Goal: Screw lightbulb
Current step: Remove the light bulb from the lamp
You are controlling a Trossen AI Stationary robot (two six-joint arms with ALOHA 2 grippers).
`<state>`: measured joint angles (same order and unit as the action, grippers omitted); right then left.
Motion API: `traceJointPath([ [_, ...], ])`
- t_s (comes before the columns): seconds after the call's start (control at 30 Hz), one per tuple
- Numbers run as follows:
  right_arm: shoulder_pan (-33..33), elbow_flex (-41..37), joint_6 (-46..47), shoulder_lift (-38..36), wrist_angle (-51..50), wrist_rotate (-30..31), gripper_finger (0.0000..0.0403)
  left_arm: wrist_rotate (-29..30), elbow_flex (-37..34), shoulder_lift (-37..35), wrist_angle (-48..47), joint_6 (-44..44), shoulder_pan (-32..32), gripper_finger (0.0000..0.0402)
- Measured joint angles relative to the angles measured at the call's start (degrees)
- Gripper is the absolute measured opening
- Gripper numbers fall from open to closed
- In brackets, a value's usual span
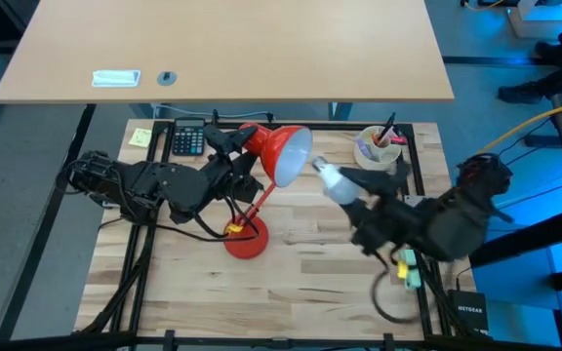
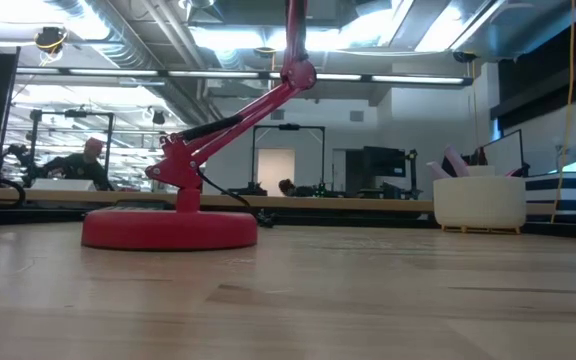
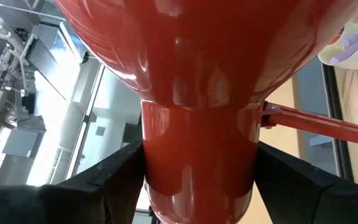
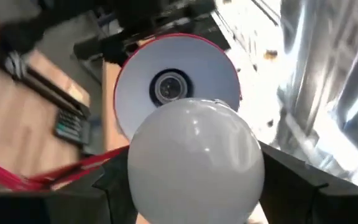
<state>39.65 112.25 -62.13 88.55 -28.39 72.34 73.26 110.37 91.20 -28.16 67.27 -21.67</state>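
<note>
You've got the lightbulb clamped in the right gripper, just off the open mouth of the red lamp shade, base aimed at the socket, axis roughly lined up. The left gripper grips the shade's neck. One bulb, one lamp, two arms.

"NETGEAR" on black box

A lab or open workshop: exposed ceiling ducts and strip lights at the frame's top, monitors on far desks, a wooden bench with cabling.
</note>
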Motion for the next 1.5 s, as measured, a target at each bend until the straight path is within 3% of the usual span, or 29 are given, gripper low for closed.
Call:
traceJointPath([
  [0.1,3.53,0.00,15.00,-1.14,-5.32,4.64,0.0257,0.08,0.00,0.00,-0.09,-0.76,0.00,0.0262],
  [0.17,5.34,0.02,29.55,-2.12,-14.09,4.58,0.0257,0.08,0.00,0.00,-0.10,-0.91,0.01,0.0262],
  [0.37,5.68,-0.87,83.83,-3.34,-51.88,-4.61,0.0257,0.08,-0.02,0.00,-0.07,-1.10,0.02,0.0262],
  [0.47,3.50,-6.88,101.10,-3.34,-61.37,-9.71,0.0257,0.08,-0.02,0.00,-0.06,-1.06,0.02,0.0262],
  [0.7,-1.43,-30.49,106.12,-4.48,-50.50,-17.73,0.0257,0.24,-0.02,0.00,-0.02,-1.21,0.02,0.0262],
  [1.03,-8.79,-62.51,108.64,-4.32,-17.31,-26.05,0.0257,0.74,-0.02,0.07,0.33,-0.01,0.00,0.0262],
  [1.2,-11.08,-69.79,108.40,-4.32,-8.04,-27.96,0.0257,1.09,-0.02,0.07,0.40,1.23,0.00,0.0262],
  [1.5,-12.08,-71.89,108.33,-4.32,-4.17,-29.92,0.0257,2.38,-0.11,0.09,-0.04,0.09,0.00,0.0304],
])
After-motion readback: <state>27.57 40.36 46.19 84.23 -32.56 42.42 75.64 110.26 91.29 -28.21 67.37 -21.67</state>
